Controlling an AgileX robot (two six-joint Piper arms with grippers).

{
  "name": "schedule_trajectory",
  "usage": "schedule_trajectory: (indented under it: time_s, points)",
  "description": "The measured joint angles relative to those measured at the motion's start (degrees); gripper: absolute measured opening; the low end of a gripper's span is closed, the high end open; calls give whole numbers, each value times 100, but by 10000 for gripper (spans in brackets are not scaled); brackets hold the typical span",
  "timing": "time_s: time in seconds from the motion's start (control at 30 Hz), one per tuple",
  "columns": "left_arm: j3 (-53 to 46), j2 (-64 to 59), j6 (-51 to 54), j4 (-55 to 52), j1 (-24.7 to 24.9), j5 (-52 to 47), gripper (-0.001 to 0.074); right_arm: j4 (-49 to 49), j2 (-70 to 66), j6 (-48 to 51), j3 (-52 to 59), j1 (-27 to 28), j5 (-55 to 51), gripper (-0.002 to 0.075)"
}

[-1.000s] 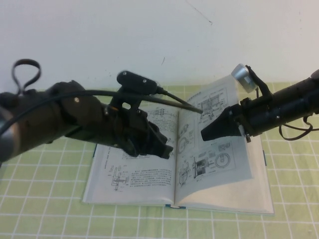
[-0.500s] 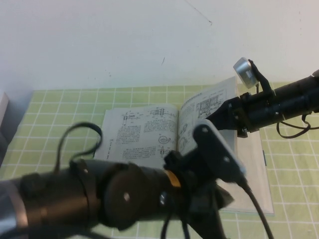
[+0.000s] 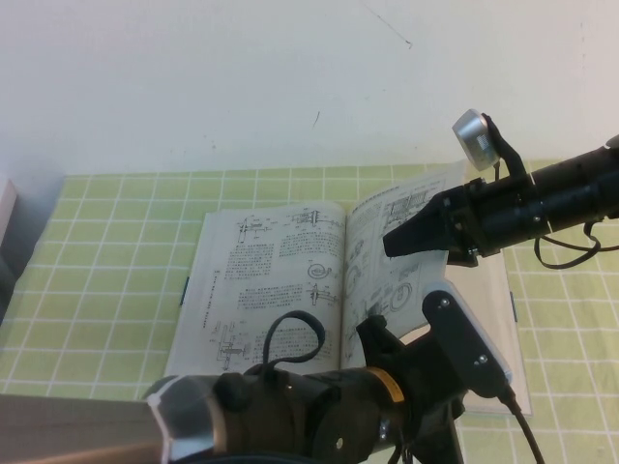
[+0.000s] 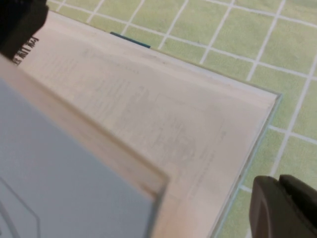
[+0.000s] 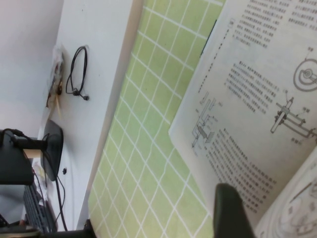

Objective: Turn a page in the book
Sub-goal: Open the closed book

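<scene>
The book (image 3: 261,290) lies open on the green checked tablecloth (image 3: 106,251), its spine running away from me, roughly at the middle of the table. The page (image 3: 401,251) with the boxed circular diagrams is raised off the right half of the book, standing tilted with its outer edge lifted toward the wall (image 3: 242,77).

My right gripper (image 3: 392,244) reaches in from the right side, above the right half of the book, its tip against the raised page near the upper part of the leaf. I cannot tell whether it is pinching the paper or only touching it. From my right wrist camera, one dark finger shows at the near edge, with the left-hand text page (image 5: 257,99) spread out beyond it.

My left gripper (image 3: 440,387) hangs low at the near edge of the table, close to the camera, over the near right corner of the book. From my left wrist camera, two dark fingertips (image 4: 282,208), closed together, sit just beside that corner of the page block (image 4: 163,114).
</scene>
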State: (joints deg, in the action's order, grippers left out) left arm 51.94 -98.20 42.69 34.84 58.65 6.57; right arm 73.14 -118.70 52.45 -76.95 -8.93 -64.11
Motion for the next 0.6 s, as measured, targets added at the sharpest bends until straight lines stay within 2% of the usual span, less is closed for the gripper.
schedule_trajectory:
  time_s: [0.37, 0.5, 0.6]
  points:
    - [0, -149, 221, 274, 0, 359, -3, 8, 0, 9, 0, 0, -101, 355]
    - [0, -149, 752, 1314, 0, 566, -3, 8, 0, 9, 0, 0, -137, 355]
    - [0, -149, 1673, 2495, 0, 679, -3, 8, 0, 9, 0, 0, -138, 354]
